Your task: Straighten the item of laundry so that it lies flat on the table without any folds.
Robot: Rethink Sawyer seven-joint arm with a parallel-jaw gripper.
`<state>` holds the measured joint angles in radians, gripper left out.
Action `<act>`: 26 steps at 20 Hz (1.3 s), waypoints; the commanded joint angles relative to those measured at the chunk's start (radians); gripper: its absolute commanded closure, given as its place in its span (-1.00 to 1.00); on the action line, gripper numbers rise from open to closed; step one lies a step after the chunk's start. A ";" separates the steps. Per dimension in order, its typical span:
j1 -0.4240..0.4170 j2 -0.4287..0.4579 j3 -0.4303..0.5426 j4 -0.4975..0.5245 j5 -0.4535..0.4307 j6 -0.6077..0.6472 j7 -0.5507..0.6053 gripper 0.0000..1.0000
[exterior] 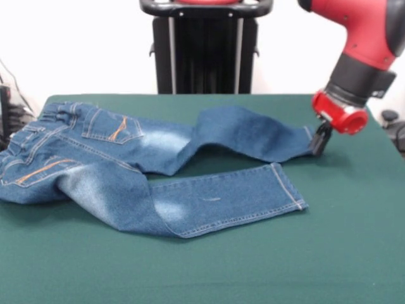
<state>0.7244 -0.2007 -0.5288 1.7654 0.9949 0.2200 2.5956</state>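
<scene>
The blue denim jeans (126, 171) lie on the green table (329, 240), waistband at the left edge, orange-stitched pockets facing up. The near leg lies flat and runs right to its hem. The far leg arches up in a hump and its hem is lifted off the table at the right. My gripper (319, 140) hangs from the red arm at the right, tilted, and is shut on that far leg's hem, holding it slightly above the table.
The robot's black pedestal (205, 47) stands behind the table's far edge. Dark equipment (7, 107) sits off the table's left side, and another dark object (393, 123) off its right side.
</scene>
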 commanded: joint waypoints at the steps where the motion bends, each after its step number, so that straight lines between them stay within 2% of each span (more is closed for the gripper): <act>1: 0.057 -0.017 0.007 -0.103 0.026 0.208 0.465 1.00; 7: 0.046 -0.012 0.029 -0.111 0.013 0.184 0.472 1.00; 12: 0.018 -0.028 0.080 -0.078 0.001 0.109 0.418 1.00; 13: 0.016 -0.027 0.081 -0.079 -0.001 0.110 0.420 -1.00; 16: 0.026 -0.009 0.053 -0.096 -0.010 0.140 0.444 -1.00; 22: 0.012 0.001 0.074 -0.096 0.007 0.101 0.441 -1.00; 26: 0.008 -0.015 0.065 -0.096 -0.006 0.120 0.426 -1.00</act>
<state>0.7554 -0.2426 -0.5531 1.7203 0.9931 0.3306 2.7920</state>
